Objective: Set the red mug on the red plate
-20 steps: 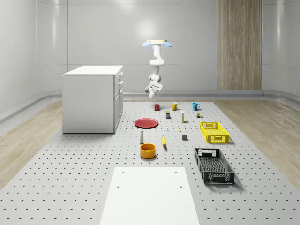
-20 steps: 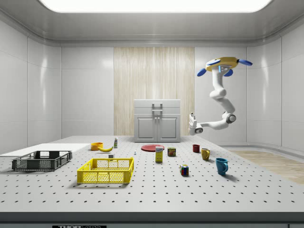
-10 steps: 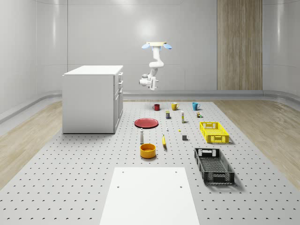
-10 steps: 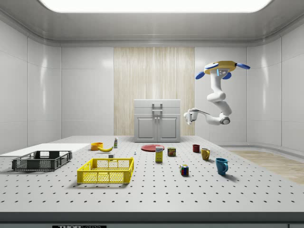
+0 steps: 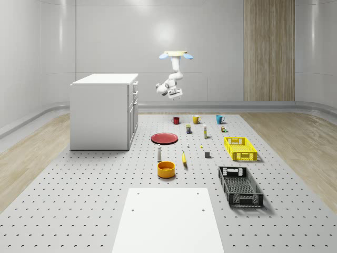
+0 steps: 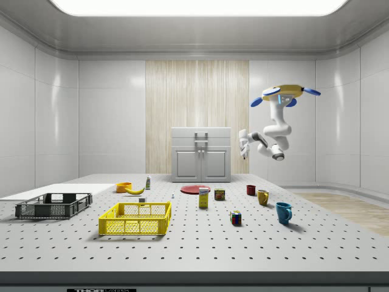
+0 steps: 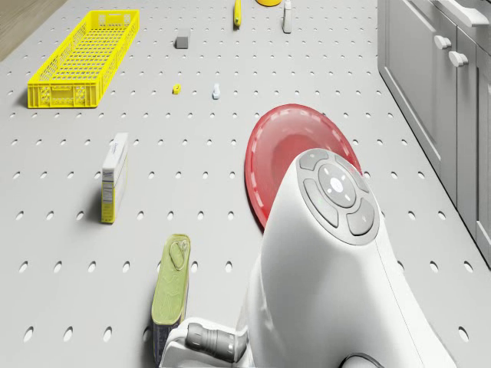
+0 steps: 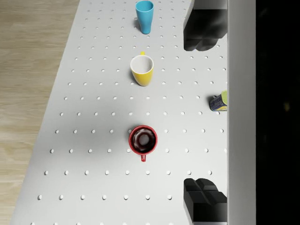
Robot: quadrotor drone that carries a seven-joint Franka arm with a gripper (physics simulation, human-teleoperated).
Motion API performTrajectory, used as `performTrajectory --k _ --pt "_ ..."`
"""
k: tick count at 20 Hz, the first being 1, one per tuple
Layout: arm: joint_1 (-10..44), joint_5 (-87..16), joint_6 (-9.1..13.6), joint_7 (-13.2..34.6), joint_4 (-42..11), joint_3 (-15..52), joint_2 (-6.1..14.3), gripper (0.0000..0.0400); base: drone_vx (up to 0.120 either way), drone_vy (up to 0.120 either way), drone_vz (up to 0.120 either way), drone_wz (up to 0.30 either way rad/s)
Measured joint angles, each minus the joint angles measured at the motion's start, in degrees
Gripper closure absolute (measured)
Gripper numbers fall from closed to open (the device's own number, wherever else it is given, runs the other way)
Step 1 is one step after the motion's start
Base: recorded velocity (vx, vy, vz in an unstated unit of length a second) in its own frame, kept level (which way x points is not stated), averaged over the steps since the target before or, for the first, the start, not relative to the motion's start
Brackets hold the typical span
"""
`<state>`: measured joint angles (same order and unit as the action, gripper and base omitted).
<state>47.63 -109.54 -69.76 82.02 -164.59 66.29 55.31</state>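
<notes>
Pegboard table (image 5: 79, 211): three mugs (image 8: 143, 139)

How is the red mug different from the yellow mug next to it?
The red mug looks dark inside, while the yellow mug has a pale, whitish inside. In the wrist view the red mug's small handle points the opposite way from the yellow mug's handle. In the side view the red mug also looks a little shorter than the yellow mug. Both stand upright and mouth-up on the same pegboard table, in a row with a blue mug.
</notes>
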Motion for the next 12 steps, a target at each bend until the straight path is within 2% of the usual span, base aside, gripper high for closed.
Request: performTrajectory --k 3,7,12 --pt "4.6 -2.6 1.9 3.0 -0.8 2.2 1.7 0.0 -0.12 0.0 -0.12 0.0" --pt "8.3 -3.9 2.9 5.5 -1.2 4.0 3.5 0.0 -0.12 0.01 -0.12 0.0" --pt "10.7 -4.0 2.8 7.2 -1.3 5.4 5.4 0.0 -0.008 0.12 -0.12 0.0"
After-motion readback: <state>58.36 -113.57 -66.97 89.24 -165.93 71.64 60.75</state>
